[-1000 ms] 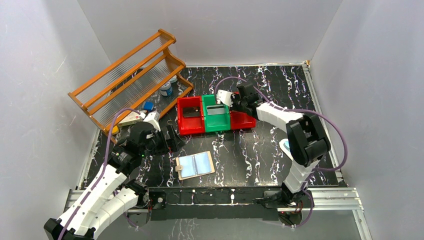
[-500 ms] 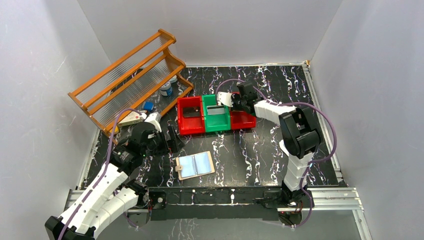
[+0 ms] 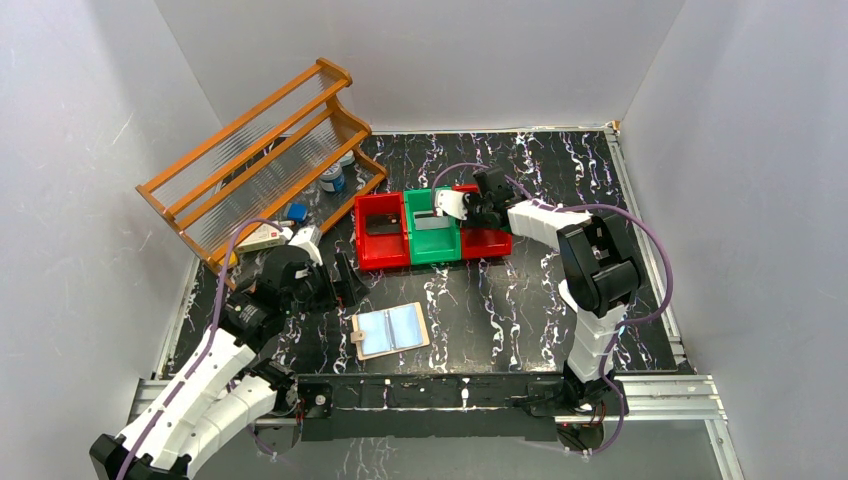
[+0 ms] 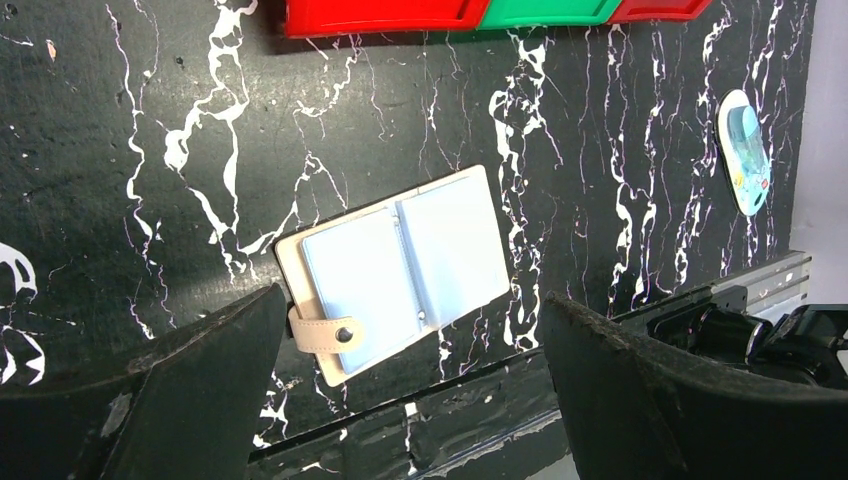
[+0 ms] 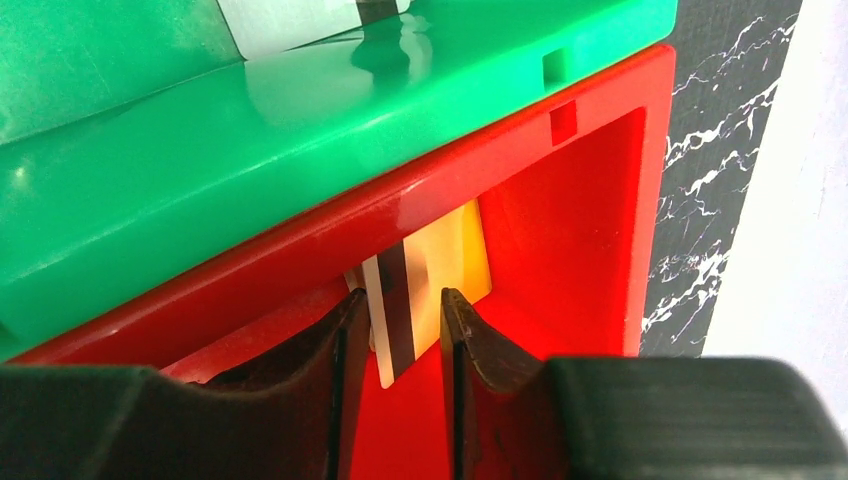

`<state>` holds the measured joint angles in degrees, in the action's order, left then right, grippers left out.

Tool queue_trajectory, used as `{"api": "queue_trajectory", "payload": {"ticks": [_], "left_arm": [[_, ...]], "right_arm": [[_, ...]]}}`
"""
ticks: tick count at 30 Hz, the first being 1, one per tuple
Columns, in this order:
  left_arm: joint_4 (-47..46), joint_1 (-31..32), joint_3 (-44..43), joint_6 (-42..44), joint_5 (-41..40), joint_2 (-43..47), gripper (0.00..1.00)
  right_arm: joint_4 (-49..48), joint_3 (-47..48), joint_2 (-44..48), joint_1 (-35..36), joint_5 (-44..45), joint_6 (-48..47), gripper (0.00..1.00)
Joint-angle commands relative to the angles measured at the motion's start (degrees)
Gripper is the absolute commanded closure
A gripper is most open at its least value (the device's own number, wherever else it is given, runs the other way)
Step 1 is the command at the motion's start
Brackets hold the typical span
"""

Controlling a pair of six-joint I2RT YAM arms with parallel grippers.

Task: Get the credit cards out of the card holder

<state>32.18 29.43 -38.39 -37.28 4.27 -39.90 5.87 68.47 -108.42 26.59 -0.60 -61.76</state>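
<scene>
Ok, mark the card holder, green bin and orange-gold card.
card holder (image 4: pixel 358 282): left wrist view, left sleeve.
green bin (image 5: pixel 300 165): right wrist view, side wall.
orange-gold card (image 5: pixel 446 258): right wrist view, yellow face.

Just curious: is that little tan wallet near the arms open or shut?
Open: the tan leather-like bifold card holder lies spread flat, both pale blue sleeves facing up, strap unfastened.

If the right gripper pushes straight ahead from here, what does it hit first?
Probably the orange-gold card, leaning just past the parted fingertips of the right gripper inside the red bin; the bin's wall lies behind it. Depth is unclear.
</scene>
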Motion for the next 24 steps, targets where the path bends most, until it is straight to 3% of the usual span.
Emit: {"api": "queue_trajectory", "payload": {"ticks": [1, 16, 20, 24], "left_arm": [[0.24, 0.06, 0.38, -0.01, -0.05, 0.45, 0.02], [0.22, 0.08, 0.86, -0.77, -1.02, 1.57, 0.02], [0.32, 0.09, 0.54, -0.37, -0.4, 0.79, 0.02], [0.66, 0.08, 0.89, -2.02, -0.3, -0.65, 0.02]], "right_arm": [[-0.96, 0.95, 0.79, -0.36, 0.67, 0.41, 0.59], [-0.76, 1.36, 3.22, 0.88, 8.4, 7.09, 0.55], [-3.54, 1.51, 7.63, 4.47, 12.79, 15.71, 0.53], [-4.36, 0.47, 15.13, 8.65, 17.79, 32.14, 0.5]]}}
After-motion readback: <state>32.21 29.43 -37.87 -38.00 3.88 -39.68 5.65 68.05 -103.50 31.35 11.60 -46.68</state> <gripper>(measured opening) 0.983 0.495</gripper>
